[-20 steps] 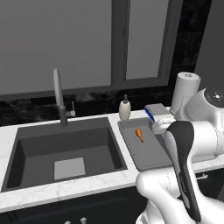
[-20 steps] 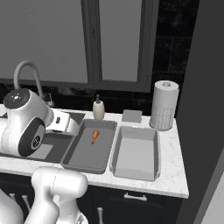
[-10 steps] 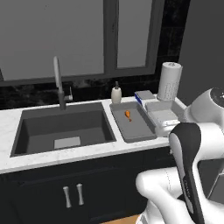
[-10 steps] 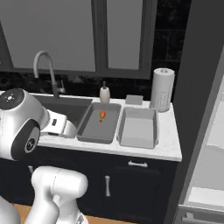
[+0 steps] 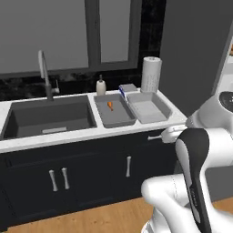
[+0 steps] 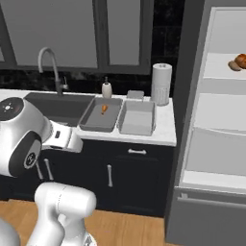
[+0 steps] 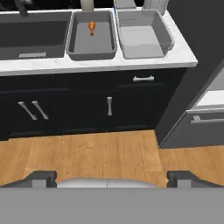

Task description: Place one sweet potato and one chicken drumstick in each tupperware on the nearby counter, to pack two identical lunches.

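Two differing grey, shallow, lidless rectangular tupperware trays, seen side by side on the white marble-look counter (image 5: 68,136) over dark navy cabinets with silver bar handles. Left tray (image 5: 113,119), nearer the dark sink basin (image 5: 45,118), held a small orange chicken drumstick (image 5: 110,105) toward its back end. Right tray (image 5: 148,109) empty. Behind them: a white soap bottle (image 5: 101,86), a white paper-towel roll (image 5: 151,75), a small blue-and-grey block (image 5: 128,88). On an upper white fridge shelf (image 6: 226,72) in the right base view, two brownish rounded items (image 6: 238,62), too small to identify. Gripper (image 7: 111,178) spread wide and holding nothing, above the wooden floor (image 7: 87,153), well apart from the counter.
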Controlling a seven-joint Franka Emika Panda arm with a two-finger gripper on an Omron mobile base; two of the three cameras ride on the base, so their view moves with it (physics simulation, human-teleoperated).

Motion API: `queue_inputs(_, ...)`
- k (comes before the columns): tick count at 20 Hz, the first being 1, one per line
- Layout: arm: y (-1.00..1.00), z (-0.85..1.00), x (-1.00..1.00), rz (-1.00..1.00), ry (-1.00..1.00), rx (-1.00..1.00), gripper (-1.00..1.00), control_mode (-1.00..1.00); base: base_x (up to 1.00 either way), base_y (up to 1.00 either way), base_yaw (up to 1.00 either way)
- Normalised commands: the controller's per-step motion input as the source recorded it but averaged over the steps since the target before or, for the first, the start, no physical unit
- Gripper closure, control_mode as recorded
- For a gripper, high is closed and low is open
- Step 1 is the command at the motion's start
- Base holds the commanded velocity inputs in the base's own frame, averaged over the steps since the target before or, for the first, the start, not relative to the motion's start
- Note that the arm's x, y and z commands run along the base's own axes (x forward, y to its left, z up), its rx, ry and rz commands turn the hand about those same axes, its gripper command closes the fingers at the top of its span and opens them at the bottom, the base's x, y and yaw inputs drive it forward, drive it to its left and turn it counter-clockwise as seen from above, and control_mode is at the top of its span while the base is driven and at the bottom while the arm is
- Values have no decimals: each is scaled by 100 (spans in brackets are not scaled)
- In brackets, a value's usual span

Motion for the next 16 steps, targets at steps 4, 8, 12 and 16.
queue_inputs(4, 0, 0, 0, 0, 0, 0, -100, 100, -27, -72, 0)
queue_inputs(8, 0, 0, 0, 0, 0, 0, -100, 100, -11, -83, -5)
queue_inputs(12, 0, 0, 0, 0, 0, 0, -100, 100, 3, -84, -10)
queue_inputs(16, 0, 0, 0, 0, 0, 0, -100, 100, 20, -80, -9)
